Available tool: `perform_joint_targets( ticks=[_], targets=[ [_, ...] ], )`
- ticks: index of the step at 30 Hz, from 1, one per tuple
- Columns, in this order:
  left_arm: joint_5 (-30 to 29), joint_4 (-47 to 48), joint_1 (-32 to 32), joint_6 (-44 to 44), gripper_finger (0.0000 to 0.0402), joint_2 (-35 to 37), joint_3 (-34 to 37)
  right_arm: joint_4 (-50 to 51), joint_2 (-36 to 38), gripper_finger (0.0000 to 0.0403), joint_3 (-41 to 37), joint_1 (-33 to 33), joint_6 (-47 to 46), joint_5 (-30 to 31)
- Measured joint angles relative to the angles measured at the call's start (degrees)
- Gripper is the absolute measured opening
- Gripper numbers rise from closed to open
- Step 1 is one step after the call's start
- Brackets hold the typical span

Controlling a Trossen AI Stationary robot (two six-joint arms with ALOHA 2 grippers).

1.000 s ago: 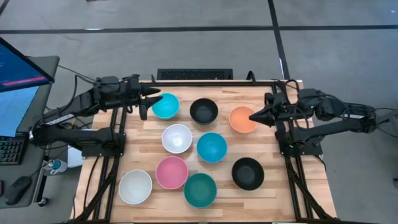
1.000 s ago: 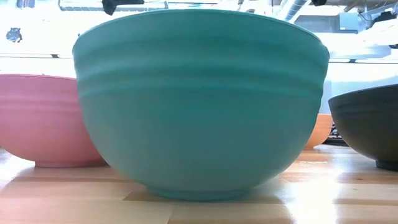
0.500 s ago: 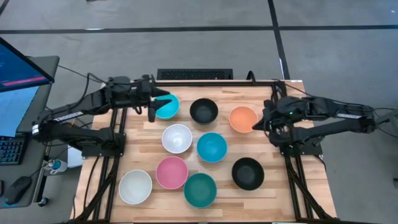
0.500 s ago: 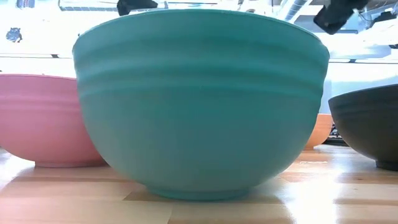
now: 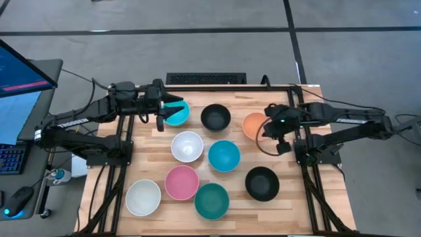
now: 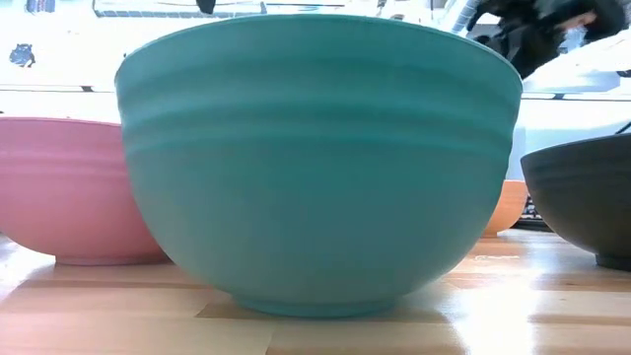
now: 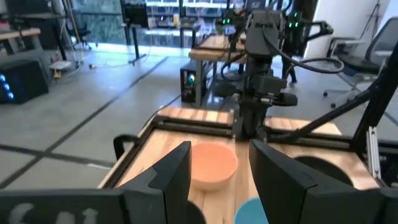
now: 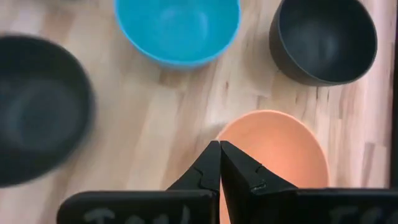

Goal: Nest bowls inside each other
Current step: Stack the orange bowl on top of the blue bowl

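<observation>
Nine small bowls stand upright on their bases on the wooden table: a cyan bowl [image 5: 177, 113], a black bowl [image 5: 216, 117], the orange bowl [image 5: 252, 125], a white bowl [image 5: 187, 146], a cyan-blue bowl [image 5: 224, 155], the pink bowl [image 5: 181, 182], the dark teal bowl [image 5: 212, 201], another black bowl [image 5: 262, 183] and another white bowl [image 5: 143, 197]. My left gripper [image 5: 166, 110] is open and hovers level over the far-left cyan bowl's left rim. My right gripper [image 8: 219, 148] is shut and points down above the orange bowl [image 8: 273, 155], high over it in the low view.
The bowls stand apart, with bare wood between them. A dark metal frame [image 5: 204, 87] runs along the table's far edge and the arm mounts stand at both sides. The dark teal bowl [image 6: 315, 158] fills the low view. A monitor [image 5: 20, 72] stands off the table's left.
My right gripper has moved down above the orange bowl, and has tipped from level to pointing down. My left gripper has moved toward the table's right, over the far-left cyan bowl. No bowl has moved.
</observation>
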State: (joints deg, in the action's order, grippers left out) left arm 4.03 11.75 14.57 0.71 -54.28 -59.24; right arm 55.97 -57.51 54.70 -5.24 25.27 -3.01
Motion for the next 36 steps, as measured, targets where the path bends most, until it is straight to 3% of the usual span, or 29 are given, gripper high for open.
perform_joint_targets(
  ticks=[5,12,21,27,36],
  targets=[
    [-0.2,4.0,-0.1,0.4,0.0153,-0.1,0.0,-4.9,-6.3,0.0033,0.0,-1.0,-3.0,0.1],
    [-0.2,4.7,-0.1,0.5,0.0153,-0.1,0.0,3.3,-15.8,0.0036,0.0,-5.2,-0.7,0.2],
    [-0.2,4.7,-0.1,0.5,0.0153,-0.1,0.0,6.4,-19.2,0.0073,0.0,-10.9,-6.9,3.5],
    [-0.2,4.7,-0.1,0.6,0.0153,-0.1,0.0,8.3,-19.2,0.0087,0.0,-8.8,-8.4,0.7],
    [-0.2,4.7,-0.1,0.6,0.0153,-0.1,0.0,6.5,-19.7,0.0088,0.0,-3.4,-6.8,2.2]
  ],
)
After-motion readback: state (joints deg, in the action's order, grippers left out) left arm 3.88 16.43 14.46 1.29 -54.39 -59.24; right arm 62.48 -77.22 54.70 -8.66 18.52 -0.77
